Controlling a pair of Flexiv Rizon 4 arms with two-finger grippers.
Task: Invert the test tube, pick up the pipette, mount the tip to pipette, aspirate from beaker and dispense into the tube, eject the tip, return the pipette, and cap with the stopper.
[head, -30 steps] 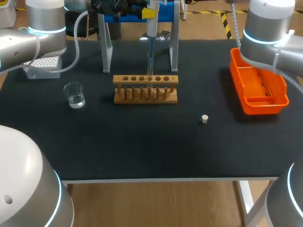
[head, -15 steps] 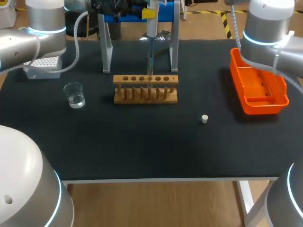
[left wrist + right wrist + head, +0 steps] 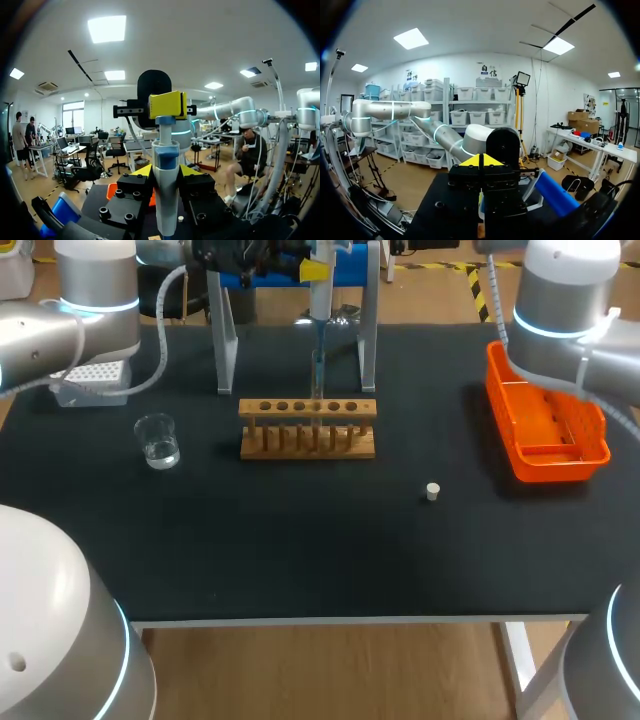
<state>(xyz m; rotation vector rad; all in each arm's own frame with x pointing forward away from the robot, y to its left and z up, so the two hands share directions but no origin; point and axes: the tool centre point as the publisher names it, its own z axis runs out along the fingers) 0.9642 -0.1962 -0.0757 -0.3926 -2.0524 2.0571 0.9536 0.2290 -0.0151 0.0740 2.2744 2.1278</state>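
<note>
Left gripper (image 3: 166, 172) is clamped on the pipette (image 3: 165, 200), one yellow tip on each side of its white body. It holds it upright at the back middle of the table (image 3: 300, 560).

Going left to right on the black top, there's a white tip box (image 3: 90, 380) in the far left corner. Next is the glass beaker (image 3: 158, 440) with a bit of clear liquid in it. The wooden rack (image 3: 308, 427) sits dead centre, just in front of the legs of a metal stand (image 3: 225, 340).

The pipette's thin tip hangs straight down at a test tube (image 3: 317, 380) standing in the rack, can't tell how deep it goes.

Right gripper (image 3: 481, 161) has its fingers pinched fully together, sitting right at the pipette's top end.

Further right the little white stopper (image 3: 432, 491) lies on its own, well apart from the rack. The orange basket (image 3: 545, 462) is over by the right edge.
</note>
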